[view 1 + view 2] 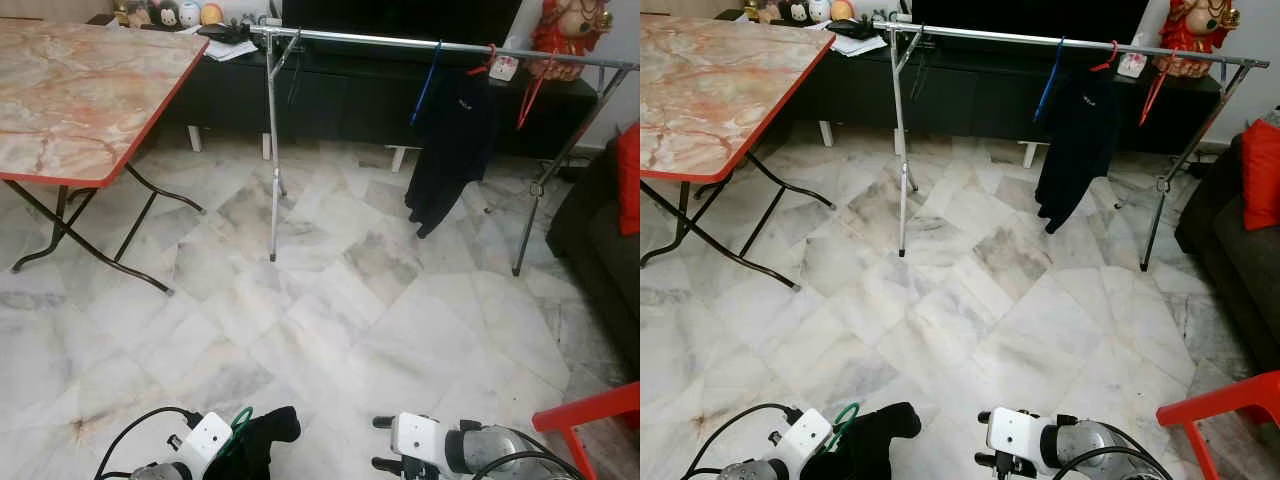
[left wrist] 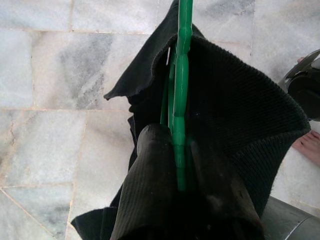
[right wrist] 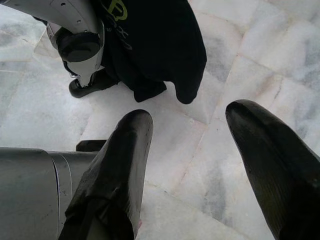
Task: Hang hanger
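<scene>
Low in the head views, well short of the clothes rail (image 1: 400, 42), the left gripper (image 2: 182, 165) has its two black fingers (image 2: 150, 170) pressed together on the shaft of a green hanger (image 2: 180, 90). A black knitted garment (image 2: 235, 110) drapes over that hanger and hangs down around the fingers; in the left eye view the garment shows as a dark bundle (image 1: 265, 435) beside the white wrist housing, with a loop of the green hanger just above it.

The right gripper (image 3: 200, 150) hangs over the marble floor (image 1: 330, 300), its two fingers spread apart with nothing between them. The right wrist view looks past them to the black garment and the other arm's silver casing.

The clothes rail is a silver bar on splayed metal legs, standing across the far side of the floor in front of a long black cabinet (image 1: 340, 95). On the rail hang a blue hanger (image 1: 425, 85), a dark garment (image 1: 450, 150) on a red hanger (image 1: 482, 62), and another red hanger (image 1: 532, 90) nearer the rail's right end. Left of the rail stands a folding table (image 1: 80, 90) with a marbled orange top and red edge. To the right of the rail sits a dark sofa (image 1: 600, 240) with a red cushion (image 1: 628, 180), and nearer the robot a red chair (image 1: 585, 410).
</scene>
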